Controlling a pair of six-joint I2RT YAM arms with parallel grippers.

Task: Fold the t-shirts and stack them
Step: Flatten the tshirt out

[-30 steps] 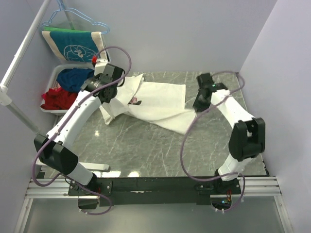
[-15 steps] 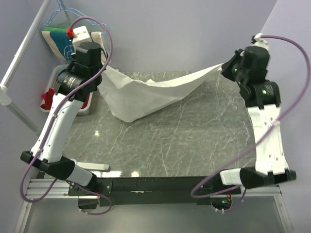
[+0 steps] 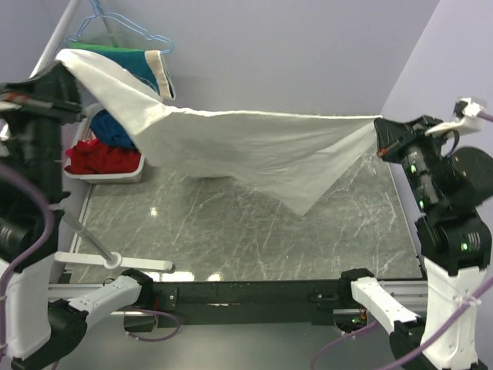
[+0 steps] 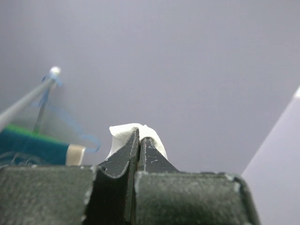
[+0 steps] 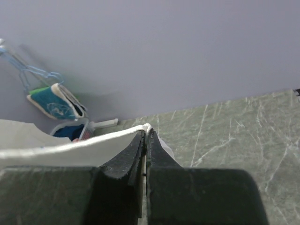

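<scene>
The cream-white t-shirt [image 3: 246, 146] hangs stretched in the air above the marble table [image 3: 246, 239], its plain side showing, with a pointed fold drooping at the middle right. My left gripper [image 3: 65, 63] is raised high at the far left and shut on one corner of the shirt; in the left wrist view [image 4: 138, 136] a white tuft of cloth [image 4: 123, 130] sticks out past the closed fingertips. My right gripper [image 3: 379, 127] is raised at the right and shut on the opposite corner; in the right wrist view [image 5: 146, 133] the cloth edge [image 5: 70, 147] runs off to the left.
A white basket [image 3: 104, 171] with red and blue tees stands at the back left, off the table. A teal and cream tee [image 3: 142, 65] hangs on a blue hanger [image 3: 123, 31] behind it. A white stand [image 3: 115, 260] lies at the table's near left.
Both arms have risen and spread apart, lifting the shirt from a sagging drape near the table to a taut stretch high in the air.
</scene>
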